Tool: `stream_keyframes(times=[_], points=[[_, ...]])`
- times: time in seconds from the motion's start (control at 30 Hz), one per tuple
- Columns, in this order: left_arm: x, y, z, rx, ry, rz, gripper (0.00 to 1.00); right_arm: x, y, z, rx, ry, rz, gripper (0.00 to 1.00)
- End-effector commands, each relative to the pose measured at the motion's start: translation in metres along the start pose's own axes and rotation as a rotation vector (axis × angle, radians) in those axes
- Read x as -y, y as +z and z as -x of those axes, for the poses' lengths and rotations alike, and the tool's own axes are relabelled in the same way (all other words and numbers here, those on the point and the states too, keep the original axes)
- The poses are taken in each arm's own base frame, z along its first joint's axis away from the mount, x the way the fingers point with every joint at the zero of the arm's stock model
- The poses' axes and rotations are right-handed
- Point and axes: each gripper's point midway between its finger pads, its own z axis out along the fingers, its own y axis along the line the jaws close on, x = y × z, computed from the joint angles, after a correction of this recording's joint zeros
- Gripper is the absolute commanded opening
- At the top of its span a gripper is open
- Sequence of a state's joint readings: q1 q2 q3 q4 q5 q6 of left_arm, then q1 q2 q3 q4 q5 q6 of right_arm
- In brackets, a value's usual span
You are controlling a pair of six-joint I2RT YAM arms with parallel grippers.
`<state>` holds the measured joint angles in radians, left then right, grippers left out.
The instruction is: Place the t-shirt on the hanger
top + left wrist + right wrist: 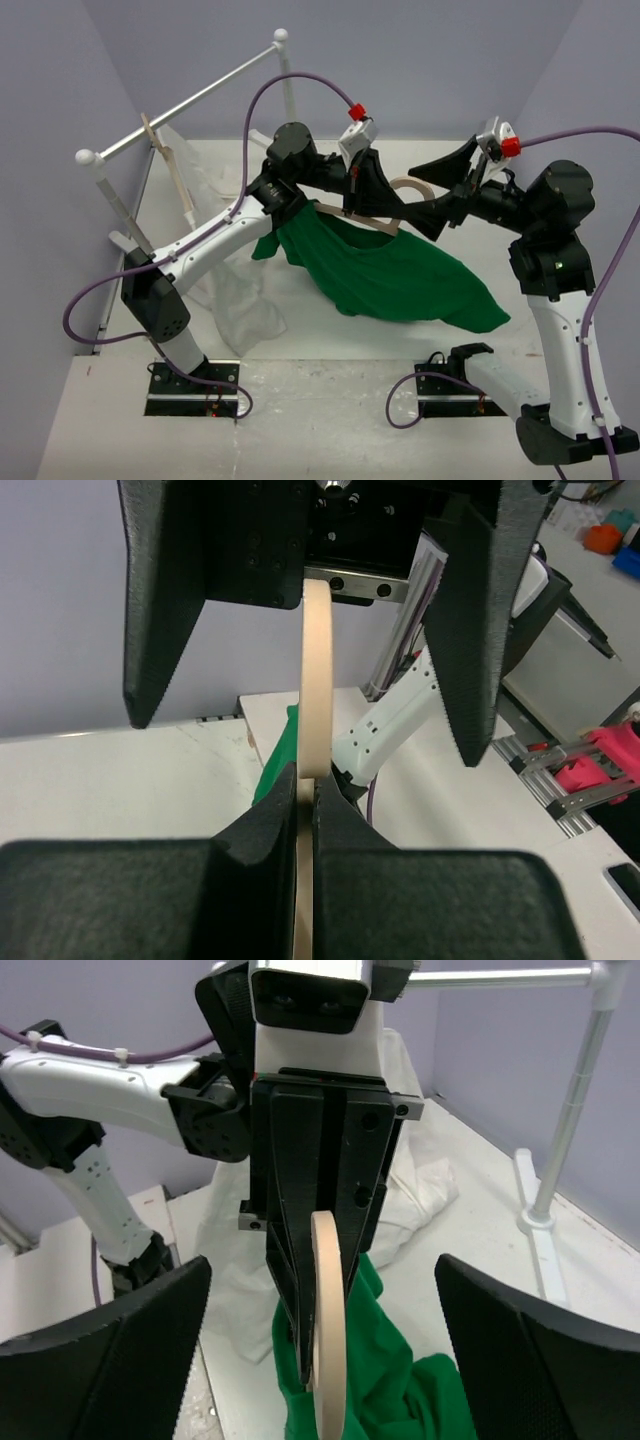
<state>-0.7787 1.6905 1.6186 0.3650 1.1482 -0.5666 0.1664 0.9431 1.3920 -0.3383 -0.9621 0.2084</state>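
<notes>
The green t-shirt (400, 280) hangs from the pale wooden hanger (372, 220) and trails down onto the table. My left gripper (352, 205) is shut on the hanger's round hook (316, 680), which stands edge-on between its black fingers (262, 830). My right gripper (410, 195) faces it with its jaws spread wide on either side of the hook, touching nothing. In the right wrist view the hook (326, 1320) sits in the left gripper (320, 1190), with the t-shirt (385, 1390) below it. The hanger's shoulders are mostly hidden under the cloth.
A white rail (190, 100) runs along the back left, with a second hanger (170, 160) hanging on it. A white garment (240, 300) is draped below, down to the table. The rail's upright post (565, 1150) stands at the right of the right wrist view.
</notes>
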Motion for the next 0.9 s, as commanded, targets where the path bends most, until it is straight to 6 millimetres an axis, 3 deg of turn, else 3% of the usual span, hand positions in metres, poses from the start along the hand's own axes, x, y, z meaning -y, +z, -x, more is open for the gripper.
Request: stream_keyframes(times=[0.0,0.1,0.2,0.33,0.37,0.43,0.5,0.6,0.67,0.8,0.83,0.87], points=[[-0.009,-0.017,0.029,0.030,0.043,0.094,0.00,0.023,-0.024,0.000,0.087,-0.035,-0.265,0.99],[-0.014,-0.033,0.042,0.049,0.042,0.147,0.00,0.044,-0.057,-0.009,0.163,-0.045,-0.514,0.99],[-0.017,-0.062,0.062,0.082,0.057,0.215,0.00,0.073,-0.101,-0.029,0.196,-0.043,-0.812,0.99],[-0.009,-0.085,0.090,0.113,0.124,0.284,0.00,0.089,-0.124,-0.059,0.117,-0.031,-0.959,0.97],[-0.010,-0.088,0.092,0.107,0.132,0.307,0.00,0.089,-0.124,-0.066,0.093,-0.027,-0.957,0.95],[-0.007,-0.092,0.107,0.117,0.162,0.345,0.00,0.085,-0.128,-0.068,0.092,-0.039,-0.957,0.80],[-0.004,-0.093,0.113,0.121,0.162,0.350,0.00,0.088,-0.131,-0.072,0.071,-0.050,-0.979,0.72],[0.002,-0.093,0.122,0.125,0.173,0.349,0.00,0.098,-0.128,-0.087,0.002,-0.031,-0.985,0.71],[0.007,-0.095,0.132,0.140,0.196,0.361,0.00,0.103,-0.114,-0.107,-0.070,0.000,-0.929,0.71],[0.017,-0.093,0.139,0.139,0.206,0.332,0.00,0.101,-0.093,-0.121,-0.103,0.013,-0.811,0.71],[0.018,-0.093,0.140,0.139,0.200,0.329,0.00,0.102,-0.091,-0.122,-0.100,0.013,-0.804,0.68],[0.020,-0.092,0.140,0.141,0.199,0.323,0.00,0.104,-0.088,-0.119,-0.084,0.007,-0.798,0.57]])
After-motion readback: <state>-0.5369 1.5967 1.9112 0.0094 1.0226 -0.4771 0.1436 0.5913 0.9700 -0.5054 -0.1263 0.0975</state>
